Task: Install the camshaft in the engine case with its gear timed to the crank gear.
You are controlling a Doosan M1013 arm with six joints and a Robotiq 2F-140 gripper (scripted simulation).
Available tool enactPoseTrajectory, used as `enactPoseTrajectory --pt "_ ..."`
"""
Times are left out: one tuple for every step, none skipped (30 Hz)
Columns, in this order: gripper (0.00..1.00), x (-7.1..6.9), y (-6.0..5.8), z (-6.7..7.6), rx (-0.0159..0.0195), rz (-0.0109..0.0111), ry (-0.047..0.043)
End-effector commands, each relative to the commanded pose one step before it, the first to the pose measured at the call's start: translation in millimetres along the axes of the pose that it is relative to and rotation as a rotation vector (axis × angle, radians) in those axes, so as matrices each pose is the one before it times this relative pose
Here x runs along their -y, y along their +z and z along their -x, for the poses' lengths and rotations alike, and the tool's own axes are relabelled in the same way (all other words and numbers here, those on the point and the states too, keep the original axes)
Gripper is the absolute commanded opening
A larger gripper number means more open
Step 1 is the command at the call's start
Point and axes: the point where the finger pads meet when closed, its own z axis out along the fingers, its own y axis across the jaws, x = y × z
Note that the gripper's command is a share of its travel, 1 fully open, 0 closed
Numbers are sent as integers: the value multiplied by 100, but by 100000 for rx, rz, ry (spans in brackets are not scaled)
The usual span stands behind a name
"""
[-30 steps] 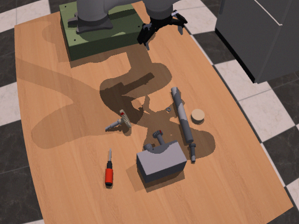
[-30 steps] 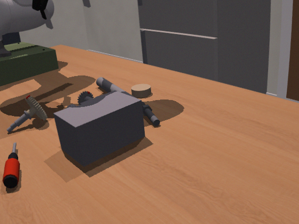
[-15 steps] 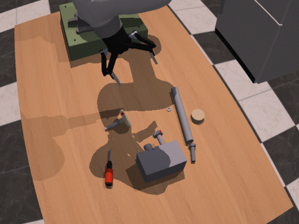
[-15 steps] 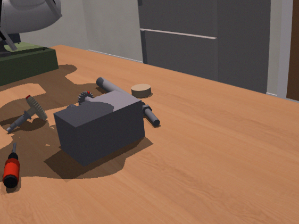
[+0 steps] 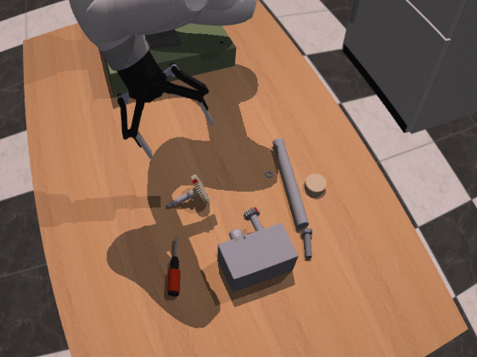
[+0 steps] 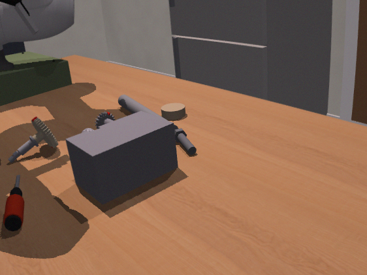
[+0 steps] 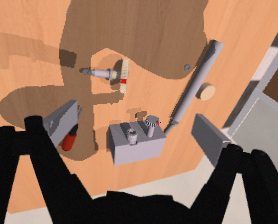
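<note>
Wooden bench (image 5: 348, 247) held the camshaft (image 5: 193, 193) lying loose, and the spread, empty end effector (image 5: 178, 121) would best pinch its big gear by the rim, shaft clear.

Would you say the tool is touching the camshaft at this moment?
Apart. The top view shows the open tool well short of the camshaft, with bare table between them.

overhead view, low side view, wrist view
</note>
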Motion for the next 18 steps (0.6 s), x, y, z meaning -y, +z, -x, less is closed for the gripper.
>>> enactPoseTrajectory --pt "100 7 3 0 26 18 2" --pt "100 10 27 -9 -2 3 0" --pt "100 19 50 -16 -3 6 0" --pt "100 29 77 -25 -6 9 0" --pt "100 41 107 -36 -8 12 0" --pt "100 53 140 -47 -11 15 0" --pt "100 68 178 -59 -2 5 0" --pt "100 81 214 -72 0 0 0" --pt "100 93 246 -82 0 0 0" --pt "100 105 276 -93 -1 -1 0" --pt "100 114 301 -100 1 1 0" --pt "100 123 324 -109 0 0 0" --pt "100 0 0 0 0 0 0" --pt "100 0 0 0 0 0 0" --pt "100 130 343 -115 0 -1 0" --pt "100 135 357 -120 0 -1 0" --pt "100 139 365 -122 1 1 0" --pt "100 140 370 -124 0 0 0"
